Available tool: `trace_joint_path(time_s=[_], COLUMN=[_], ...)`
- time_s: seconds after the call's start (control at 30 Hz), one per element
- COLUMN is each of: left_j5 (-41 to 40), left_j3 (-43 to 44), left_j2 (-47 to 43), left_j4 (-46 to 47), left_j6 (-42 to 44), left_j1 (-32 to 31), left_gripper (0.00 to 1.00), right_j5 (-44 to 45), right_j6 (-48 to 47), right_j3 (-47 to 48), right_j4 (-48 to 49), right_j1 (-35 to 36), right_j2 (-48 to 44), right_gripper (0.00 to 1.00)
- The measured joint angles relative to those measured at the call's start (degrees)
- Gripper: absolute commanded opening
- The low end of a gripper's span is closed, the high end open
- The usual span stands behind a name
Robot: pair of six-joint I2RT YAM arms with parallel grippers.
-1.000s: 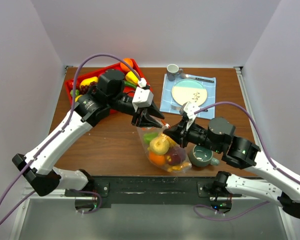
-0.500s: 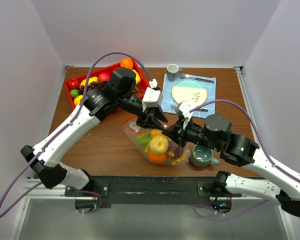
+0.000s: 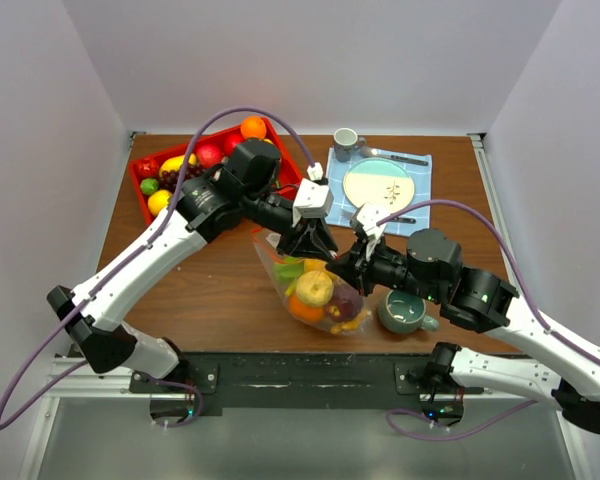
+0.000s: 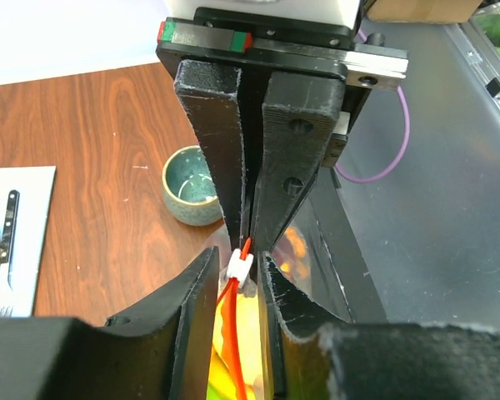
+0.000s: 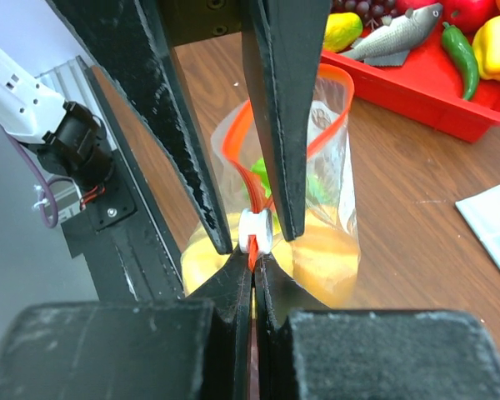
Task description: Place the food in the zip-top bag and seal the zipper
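Observation:
The clear zip-top bag [image 3: 280, 258] hangs between both grippers, holding an orange, a yellow fruit and other toy food [image 3: 315, 288]. My left gripper [image 3: 315, 247] is closing around the white slider [image 4: 239, 268] of the orange-red zipper [image 4: 231, 333], with a fingertip on each side of it. My right gripper [image 3: 342, 262] is shut on the end of the zipper strip, just beyond the slider [image 5: 257, 231]. The two grippers meet tip to tip. In the right wrist view the strip [image 5: 227, 142] loops open behind the slider. More food [image 3: 209, 153] lies in the red tray.
The red tray [image 3: 140, 182] sits at the back left. A green cup [image 3: 403, 312] stands right of the bag, under my right arm. A plate [image 3: 377, 184] on a blue cloth and a small mug [image 3: 346, 140] are at the back.
My left gripper has moved down slightly and is closing around the slider, at my right gripper's tips. The bag has swung and bunched up beneath them.

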Motion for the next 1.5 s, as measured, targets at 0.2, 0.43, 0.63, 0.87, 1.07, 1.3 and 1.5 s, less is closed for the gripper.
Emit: trace_joint_path(time_s=[0.2, 0.43, 0.63, 0.87, 1.07, 1.3, 1.5], left_j5=[-1.0, -4.5, -9.9, -18.1, -26.6, -33.2, -39.3], left_j3=[0.0, -0.2, -4.8, -12.0, -20.5, -29.0, -30.9], left_j2=[0.5, 0.5, -2.1, -7.8, -13.7, -18.7, -21.2], left_j4=[0.1, 1.7, 7.5, 12.8, 17.3, 20.7, 21.4], left_j6=[-0.3, -1.5, -3.7, -6.7, -11.1, -17.6, -20.5], left_j1=[-0.3, -0.8, -1.3, -1.3, 1.0, 10.1, 11.5], left_gripper=[0.08, 0.0, 0.0, 0.0, 0.0, 0.0, 0.0], right_j5=[1.1, 4.6, 11.0, 20.1, 30.9, 38.7, 41.6], right_j6=[0.0, 0.3, 0.9, 1.8, 2.2, 1.6, 1.2], right_j3=[0.3, 0.7, 1.8, 4.2, 6.6, 6.8, 6.8], right_j4=[-0.5, -1.6, -4.7, -7.6, -8.7, -8.5, -7.6], right_j1=[0.0, 0.0, 0.0, 0.4, 0.4, 0.4, 0.4], right_j2=[0.0, -0.6, -2.8, -5.6, -5.9, -5.7, -5.3], right_gripper=[0.0, 0.0, 0.0, 0.0, 0.0, 0.0, 0.0])
